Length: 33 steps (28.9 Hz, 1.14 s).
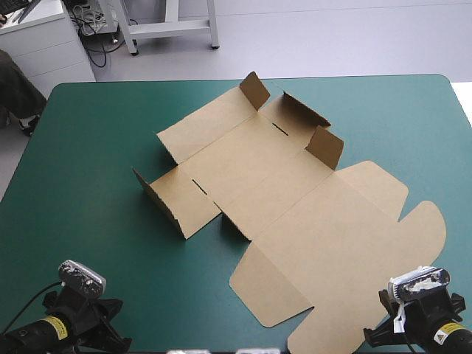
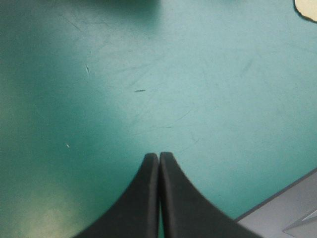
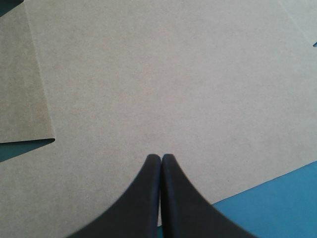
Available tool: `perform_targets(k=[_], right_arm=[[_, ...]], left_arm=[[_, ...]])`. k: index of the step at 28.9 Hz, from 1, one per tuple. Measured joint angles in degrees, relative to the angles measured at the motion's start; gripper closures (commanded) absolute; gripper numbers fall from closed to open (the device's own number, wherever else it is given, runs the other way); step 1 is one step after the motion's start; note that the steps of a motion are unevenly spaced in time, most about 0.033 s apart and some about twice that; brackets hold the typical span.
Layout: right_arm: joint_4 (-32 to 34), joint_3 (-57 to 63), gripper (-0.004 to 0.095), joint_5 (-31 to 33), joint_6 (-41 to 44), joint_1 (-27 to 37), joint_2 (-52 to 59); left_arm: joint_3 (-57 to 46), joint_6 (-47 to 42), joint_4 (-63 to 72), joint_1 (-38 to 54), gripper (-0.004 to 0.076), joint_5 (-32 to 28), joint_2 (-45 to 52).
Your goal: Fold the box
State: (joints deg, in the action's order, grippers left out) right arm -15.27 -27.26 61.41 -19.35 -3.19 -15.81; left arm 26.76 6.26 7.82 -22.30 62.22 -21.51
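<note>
1. Broadly, in the high view, the box (image 1: 295,199) lies as an opened brown sheet on the bench (image 1: 88,147). Its long axis runs slantwise from the far middle down toward the near right corner. Most of the sheet is flat, and three short flaps (image 1: 325,147) stand up around its far half. The broad rounded panel at the near right end reaches right up to the right arm (image 1: 431,328). The left arm (image 1: 63,328) sits at the near left corner, well apart from the board.

2. Next, in the left wrist view, the left pincer (image 2: 159,157) has its two black fingers (image 2: 143,198) pressed together into one point and holds nothing. It sits over bare teal-green cover (image 2: 148,74). Only a sliver of the box shows, well ahead of it and off toward the right arm's side.

3. Then, in the right wrist view, the right pincer (image 3: 161,158) is likewise drawn together and empty. Brown board fills nearly everything ahead of it and under it, with a strip of cover just beside it. Whether its tips touch the sheet I cannot tell.

4. Judging from this, the right arm is much the nearer and could act on the big near panel at once. The left arm would have to travel forward and rightward to reach the raised flap on the box's left side. Folding has barely begun, and either pincer must part before it can grip an edge.
</note>
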Motion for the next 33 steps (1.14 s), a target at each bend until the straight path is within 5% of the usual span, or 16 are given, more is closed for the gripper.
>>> perform_targets(k=[2,8,10,21,33], right_arm=[[0.0,0.0,0.0774,0.1,0.0,0.0,0.0],[-0.1,0.0,0.0216,0.1,0.0,0.0,0.0],[-0.1,0.0,0.0108,0.1,0.0,0.0,0.0],[0.3,-0.2,0.0102,0.6,0.9,0.0,0.0],[3.2,-13.7,0.0102,10.0,4.3,0.0,-11.8]], left_arm=[[0.0,0.0,0.0,0.0,0.0756,0.0,0.0],[0.0,0.0,0.0,0.0,0.0756,0.1,0.0],[0.0,0.0,0.0,0.0,0.0756,0.2,0.0],[0.0,0.0,0.0,0.0,0.0756,0.2,0.0],[0.0,0.0,0.0,0.0,0.0756,0.2,0.0]])
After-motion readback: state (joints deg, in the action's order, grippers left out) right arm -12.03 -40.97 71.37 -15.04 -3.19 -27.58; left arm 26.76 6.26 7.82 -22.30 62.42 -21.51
